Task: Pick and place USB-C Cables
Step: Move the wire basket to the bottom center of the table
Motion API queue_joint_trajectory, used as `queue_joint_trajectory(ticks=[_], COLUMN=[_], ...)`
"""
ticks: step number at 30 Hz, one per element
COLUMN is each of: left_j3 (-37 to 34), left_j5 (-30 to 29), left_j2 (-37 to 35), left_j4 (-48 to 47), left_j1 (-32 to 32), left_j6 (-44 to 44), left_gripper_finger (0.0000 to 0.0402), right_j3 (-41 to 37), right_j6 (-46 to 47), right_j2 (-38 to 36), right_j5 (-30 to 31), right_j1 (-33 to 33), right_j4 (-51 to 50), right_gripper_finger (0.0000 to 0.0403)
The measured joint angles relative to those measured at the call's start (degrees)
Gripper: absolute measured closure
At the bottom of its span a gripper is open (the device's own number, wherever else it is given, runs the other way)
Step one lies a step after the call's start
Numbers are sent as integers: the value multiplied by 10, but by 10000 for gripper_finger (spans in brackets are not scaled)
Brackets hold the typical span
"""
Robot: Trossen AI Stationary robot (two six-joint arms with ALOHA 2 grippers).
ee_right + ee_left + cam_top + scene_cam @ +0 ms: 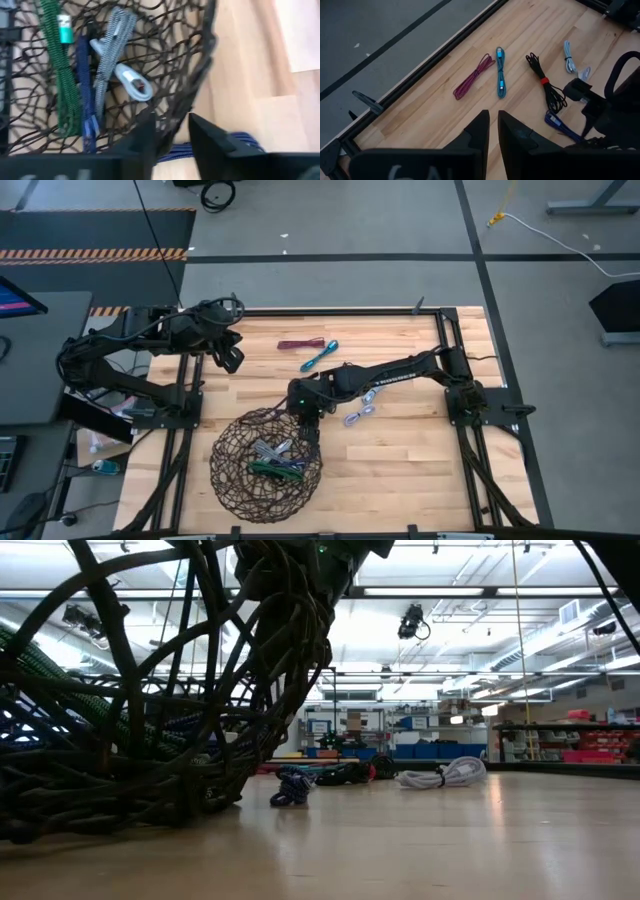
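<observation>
Right claw (170, 132) parted, empty, over woven wire-mesh basket (200, 75) of braided cables (107, 50).

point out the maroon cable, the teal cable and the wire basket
maroon cable (473, 78): left wrist view, middle of its length
teal cable (500, 73): left wrist view, middle of its length
wire basket (222, 470): high view, left side of its rim

Through the right wrist camera I see my right end effector (170, 132) with its 2 dark fingers (210, 137) parted, straddling the rim of the wire-mesh basket (202, 65). Inside the basket lie a green cable (62, 85), a dark blue cable (85, 95) and a grey-and-white braided cable (112, 45). A blue cable (240, 142) lies on the wooden counter (250, 75) just outside the basket.
</observation>
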Motion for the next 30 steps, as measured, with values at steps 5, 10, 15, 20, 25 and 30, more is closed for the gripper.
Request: queue_joint_trajectory(ticks=[5, 10, 15, 20, 25, 30], left_j3=[0, 0, 0, 0, 0, 0], left_j5=[0, 0, 0, 0, 0, 0], left_j2=[0, 0, 0, 0, 0, 0], left_j4=[0, 0, 0, 0, 0, 0], left_j1=[0, 0, 0, 0, 0, 0], left_j6=[0, 0, 1, 1, 1, 1], left_gripper_finger=[356, 356, 356, 356, 356, 356], right_j3=[0, 0, 0, 2, 1, 0], right_j6=[6, -7, -7, -13, -22, -45], right_j2=[0, 0, 0, -1, -6, -22], right_j5=[-16, -39, -53, -56, -46, -18], right_j1=[0, 2, 8, 10, 9, 0], right_j4=[7, -8, -19, -55, -109, -142], right_gripper_finger=[382, 383, 395, 396, 396, 396])
